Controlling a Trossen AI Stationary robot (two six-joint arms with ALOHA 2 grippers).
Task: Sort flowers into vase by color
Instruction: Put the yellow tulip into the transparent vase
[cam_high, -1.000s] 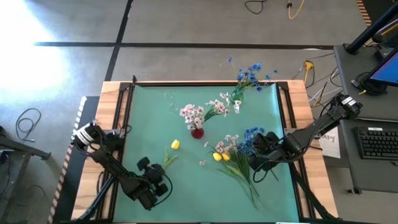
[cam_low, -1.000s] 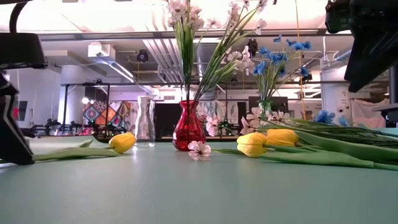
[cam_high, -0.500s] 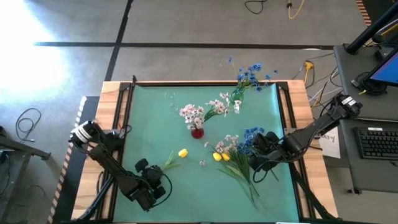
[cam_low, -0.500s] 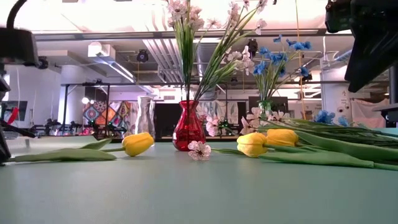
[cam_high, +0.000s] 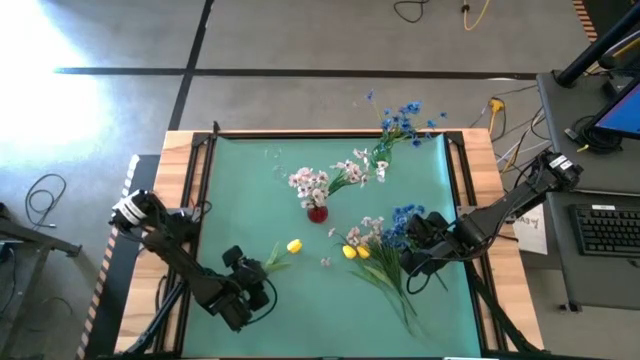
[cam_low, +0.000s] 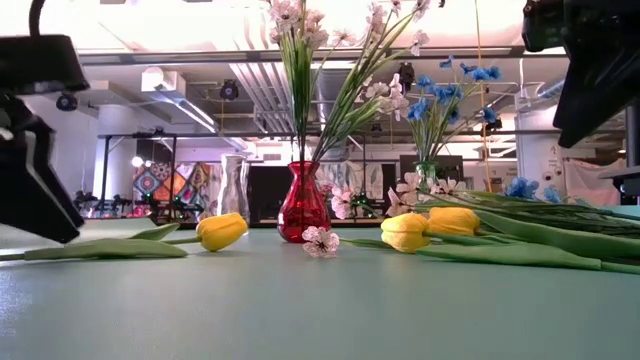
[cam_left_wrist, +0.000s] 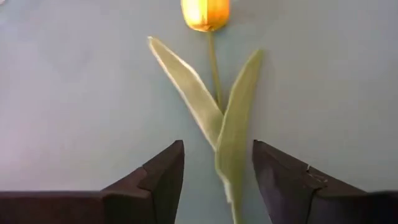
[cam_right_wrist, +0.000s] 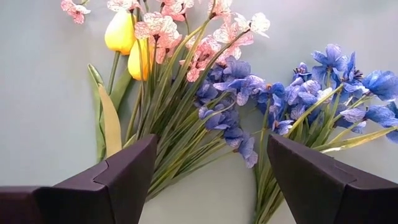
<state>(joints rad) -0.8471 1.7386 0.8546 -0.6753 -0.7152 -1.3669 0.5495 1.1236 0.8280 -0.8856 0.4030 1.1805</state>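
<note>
- The left gripper (cam_left_wrist: 217, 180) was seen with jaws parted astride the stem of a lone yellow tulip (cam_high: 292, 246) lying flat on the mat (cam_high: 240, 190); nothing was pinched.
- The step was judged to be regrasping this tulip; closing on the stem was called for next.
- The right gripper (cam_right_wrist: 211, 180) was held spread above the flower pile (cam_high: 385, 245).
- An empty clear vase that could take yellow flowers could be made out; the red vase (cam_high: 318, 212) held pink blossoms.

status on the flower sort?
Left gripper open over lone tulip's stem. Right gripper open above mixed pile. Nothing blocking.
</note>
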